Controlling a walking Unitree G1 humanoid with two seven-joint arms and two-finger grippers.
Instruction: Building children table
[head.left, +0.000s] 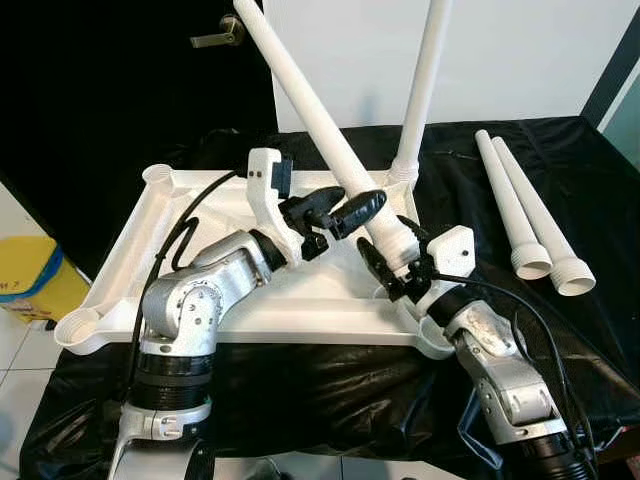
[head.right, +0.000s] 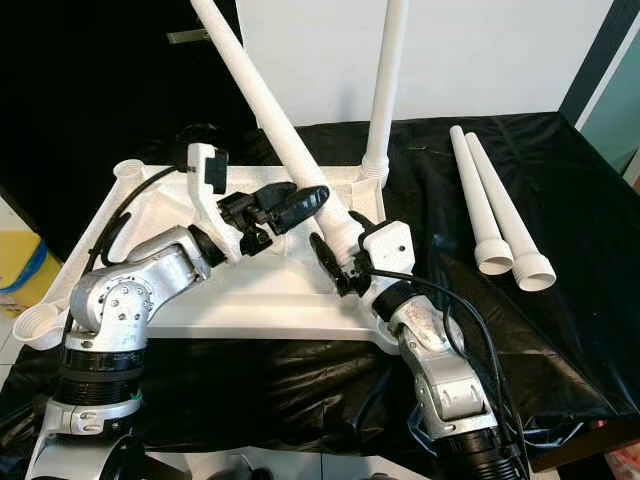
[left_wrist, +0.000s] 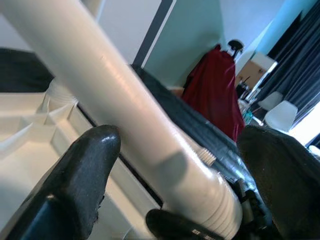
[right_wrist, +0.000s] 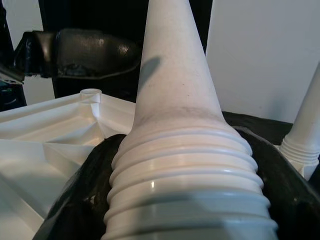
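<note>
I see the left end effector, forearm reaching inward, fingers spread around the slanted leg without touching. The right end effector, arm angled upward, is clamped on that leg's threaded base above the upturned tabletop on the desk.

Glossy white plastic leg, crinkled black sheet

tilted leg: top cut off by frame edge; threaded end hidden behind right claw
</note>
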